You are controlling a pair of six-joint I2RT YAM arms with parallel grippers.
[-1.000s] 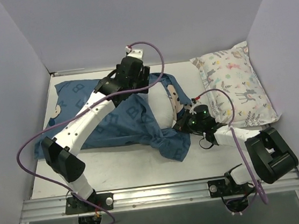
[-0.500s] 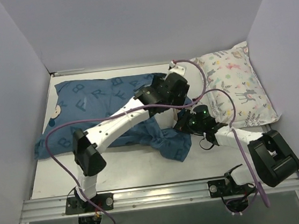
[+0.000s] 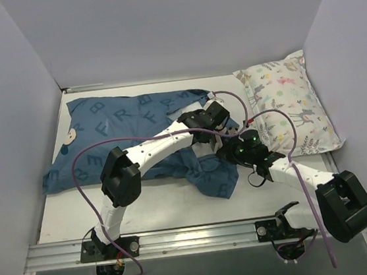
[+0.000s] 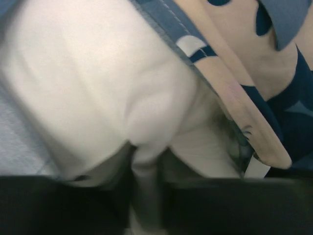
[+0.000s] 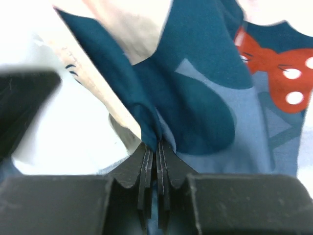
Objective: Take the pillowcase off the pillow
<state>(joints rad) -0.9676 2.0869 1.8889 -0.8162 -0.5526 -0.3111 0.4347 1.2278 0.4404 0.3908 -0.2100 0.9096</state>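
Pillowcase (image 3: 122,121) lies across the table (image 3: 172,208) from the far-left corner to centre, letters up, w/ stuffing inside. Its open end is bunched & rumpled at centre-right, and a loose flap trails toward the near edge. L arm reaches over it to that open end. L gripper (image 4: 146,196) — wrist view is blurry — looks clenched on a pinched fold of the white pillow (image 4: 98,88), which pokes out past the blue hem. R gripper (image 5: 155,147) is just beside it, fingers pressed together on a fold of the pillowcase edge; the red polka-dot bow (image 5: 276,83) shows to its right in the wrist view. Animal-print pillow (image 3: 289,102) sits at far right — apart from both grippers.
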